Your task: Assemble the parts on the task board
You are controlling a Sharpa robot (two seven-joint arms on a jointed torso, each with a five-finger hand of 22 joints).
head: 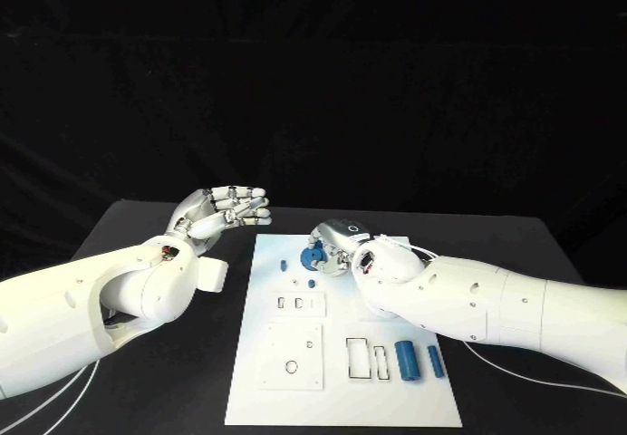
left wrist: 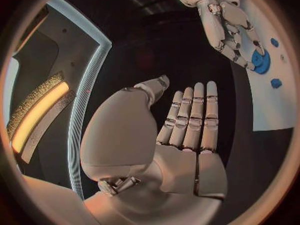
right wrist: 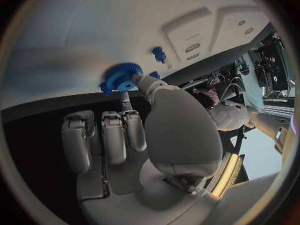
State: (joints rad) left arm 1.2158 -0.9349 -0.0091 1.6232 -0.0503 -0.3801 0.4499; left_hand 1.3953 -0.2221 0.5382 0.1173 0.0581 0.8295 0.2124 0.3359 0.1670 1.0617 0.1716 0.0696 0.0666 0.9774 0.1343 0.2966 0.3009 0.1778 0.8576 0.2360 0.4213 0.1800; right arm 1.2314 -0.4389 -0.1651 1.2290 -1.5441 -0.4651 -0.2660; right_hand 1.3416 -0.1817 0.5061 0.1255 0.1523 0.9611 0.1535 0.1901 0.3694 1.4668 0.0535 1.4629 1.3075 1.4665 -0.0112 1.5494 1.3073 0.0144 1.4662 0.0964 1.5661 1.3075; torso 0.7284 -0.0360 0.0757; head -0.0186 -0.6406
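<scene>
Two blue cylindrical pegs (head: 420, 360) lie low on the white task board (head: 262, 399), lower centre of frame. Blue toothed gear (head: 313, 258), board's upper part: pinched by right hand (head: 342, 246). Risk: gear tilting off its seat. Left hand (head: 225, 210), upper left, fingers released, empty; open table beside.

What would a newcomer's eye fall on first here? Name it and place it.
First the blue gear at the far end of the white task board, pinched by the right hand. Next the left hand, raised off the board's left edge, fingers apart, holding nothing. Then two blue cylinders lying side by side near the board's near right corner.
</scene>
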